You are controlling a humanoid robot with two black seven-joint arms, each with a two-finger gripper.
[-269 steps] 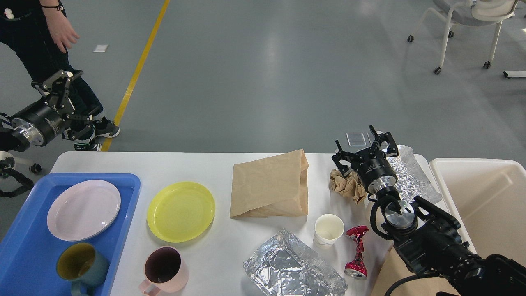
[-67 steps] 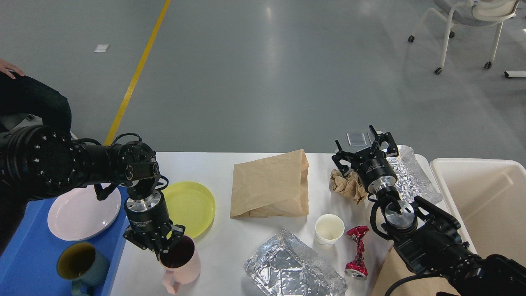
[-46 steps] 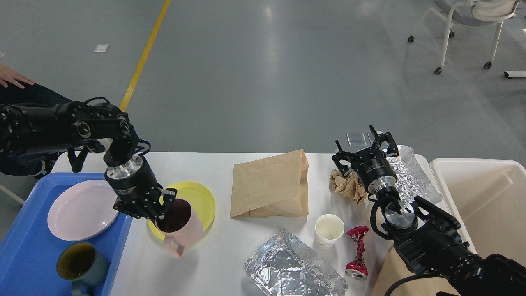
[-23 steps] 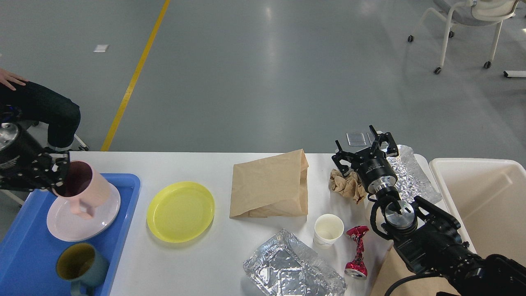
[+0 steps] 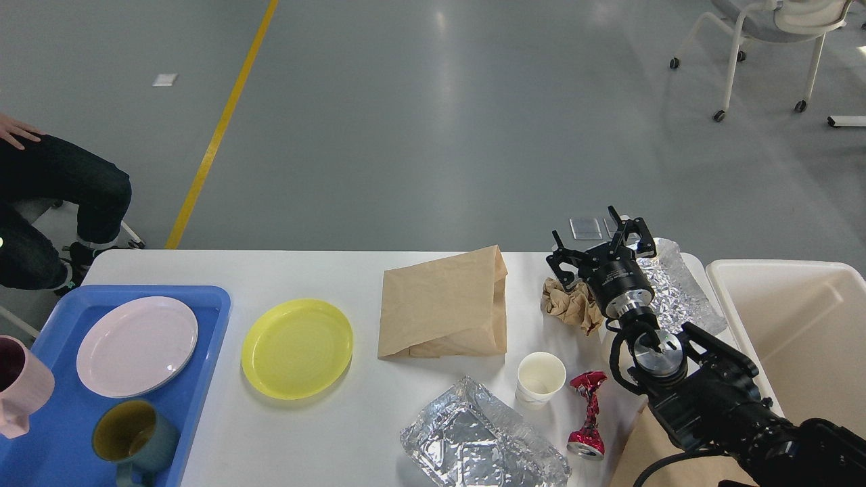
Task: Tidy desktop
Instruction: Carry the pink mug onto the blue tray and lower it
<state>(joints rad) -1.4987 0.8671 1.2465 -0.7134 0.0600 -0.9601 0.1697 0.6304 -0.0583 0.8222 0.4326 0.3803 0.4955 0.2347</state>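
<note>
While I look down from the head camera, the white tabletop [image 5: 352, 419] fills the lower part of the view, running from the left edge to a cream bin [image 5: 805, 325] at the right. My right end effector [image 5: 602, 247] hovers at the far right side of the tabletop, its two fingers spread apart and holding nothing. It sits just above and beside a crumpled ball of brown paper [image 5: 570, 306], with a crinkled foil sheet [image 5: 676, 287] right behind it. My left end effector is out of view.

At the left, a blue tray [image 5: 203, 318] holds a pale pink plate [image 5: 137, 345] and a dark teal mug [image 5: 132, 436]. A pink mug [image 5: 20, 389] shows at the left edge over the tray, cut off by the frame; I cannot tell what supports it. Just right of the tray lies a yellow plate [image 5: 297, 348]. A flat brown paper bag [image 5: 445, 308] lies in the middle. Nearer to me are a white paper cup [image 5: 541, 379], upright, a crushed red can [image 5: 587, 412] just beside it, and a foil container [image 5: 484, 443]. A seated person's legs [image 5: 54, 196] show on the floor at far left, and a chair [image 5: 771, 40] stands at far right.
</note>
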